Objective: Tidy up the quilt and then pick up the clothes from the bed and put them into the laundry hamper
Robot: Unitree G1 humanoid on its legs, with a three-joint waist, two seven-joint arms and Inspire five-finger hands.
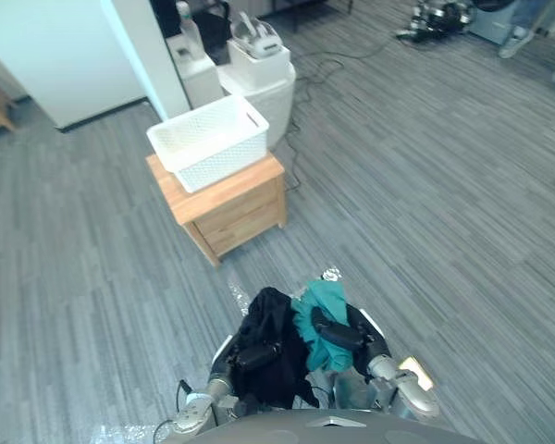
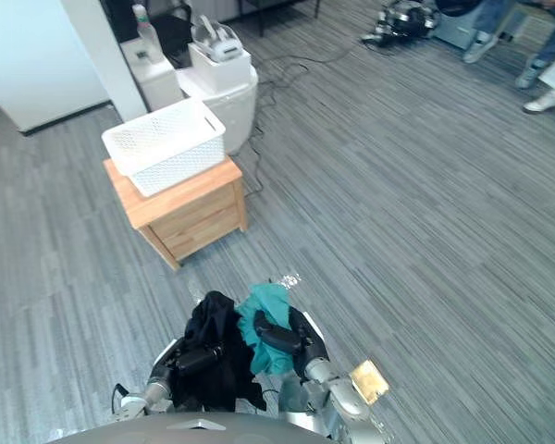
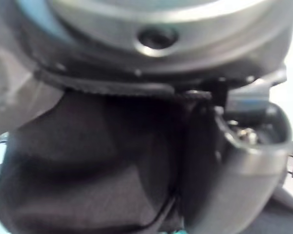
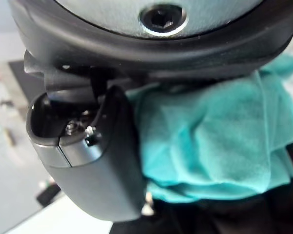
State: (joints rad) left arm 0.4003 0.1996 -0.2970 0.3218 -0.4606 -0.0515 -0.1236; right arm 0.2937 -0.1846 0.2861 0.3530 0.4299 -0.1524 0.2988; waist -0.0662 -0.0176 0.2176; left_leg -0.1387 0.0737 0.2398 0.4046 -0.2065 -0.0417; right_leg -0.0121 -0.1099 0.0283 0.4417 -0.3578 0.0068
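A black garment (image 1: pixel 276 347) and a teal garment (image 1: pixel 322 326) are bundled together close in front of me, above the grey floor. My left hand (image 1: pixel 252 356) is curled on the black cloth (image 3: pixel 88 165). My right hand (image 1: pixel 338 335) is curled on the teal cloth (image 4: pixel 219 141), its thumb (image 4: pixel 102 161) lying against it. The white lattice hamper (image 1: pixel 211 141) stands on a small wooden cabinet (image 1: pixel 229 203), a good way ahead and to the left of the bundle.
Behind the cabinet stand a white bin (image 1: pixel 264 88) and a white wall corner (image 1: pixel 153 55). Cables (image 1: pixel 351 55) trail over the floor at the far side. People's feet (image 2: pixel 546 97) show at the far right. Open grey floor lies between me and the cabinet.
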